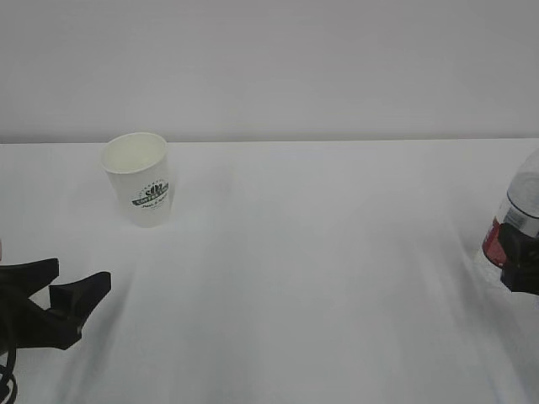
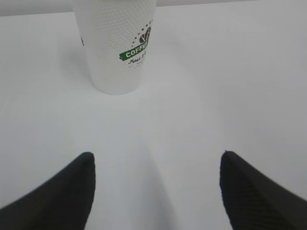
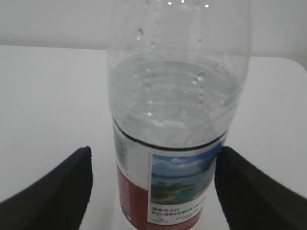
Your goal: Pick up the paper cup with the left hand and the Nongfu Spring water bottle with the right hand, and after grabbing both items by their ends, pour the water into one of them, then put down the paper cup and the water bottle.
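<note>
**Cup and bottle upright, both pincers spread and empty**

The white worktop meets a pale wall at the far edge. The paper cup stands upright at far left, mouth open, inside hidden past the rim shadow. Its green logo faces the camera; the lettering is too blurred to read in the exterior view. The left wrist view shows the dotted side and part of a green band, but the cup's rim is cut off by the top edge.

The left pincer sits low at the left edge, nearer the camera than the cup and well apart from it. Its fingers are spread with nothing between them. The arm behind it runs out of frame. In the left wrist view only the two dark fingertips show, with bare worktop between them and the cup ahead, slightly left of centre.

The Nongfu Spring water bottle stands at the far right, half cut off by the frame edge, cap not visible. In the right wrist view it is upright, with water filling the clear ribbed body to above the label and droplets on the wall higher up; its neck and base are out of frame.

The right pincer is spread, one finger on either side of the label. Whether the fingers touch the bottle cannot be told. In the exterior view only a dark piece of it shows beside the bottle.
</note>
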{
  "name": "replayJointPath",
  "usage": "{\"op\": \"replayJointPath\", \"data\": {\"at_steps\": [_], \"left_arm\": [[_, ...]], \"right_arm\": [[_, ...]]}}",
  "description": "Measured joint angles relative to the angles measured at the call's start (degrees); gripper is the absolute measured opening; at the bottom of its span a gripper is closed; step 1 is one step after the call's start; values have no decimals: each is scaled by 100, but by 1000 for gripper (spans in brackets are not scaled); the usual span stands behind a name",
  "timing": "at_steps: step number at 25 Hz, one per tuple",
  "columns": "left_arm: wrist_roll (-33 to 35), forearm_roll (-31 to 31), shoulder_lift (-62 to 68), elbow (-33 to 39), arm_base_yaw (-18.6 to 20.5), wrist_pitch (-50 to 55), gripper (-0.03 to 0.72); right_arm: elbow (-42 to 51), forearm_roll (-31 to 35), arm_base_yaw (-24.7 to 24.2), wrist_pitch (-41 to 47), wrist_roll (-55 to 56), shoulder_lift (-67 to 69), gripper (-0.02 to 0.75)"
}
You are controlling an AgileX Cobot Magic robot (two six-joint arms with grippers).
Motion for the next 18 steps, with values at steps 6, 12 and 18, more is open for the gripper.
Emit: {"op": "replayJointPath", "data": {"at_steps": [6,12,18], "left_arm": [[0,0,0,0,0,0,587],[0,0,0,0,0,0,587],[0,0,0,0,0,0,587]], "right_arm": [[-224,118,0,0,0,180,594],[-431,203,0,0,-9,462,594],[-699,215,0,0,-9,690,594]]}}
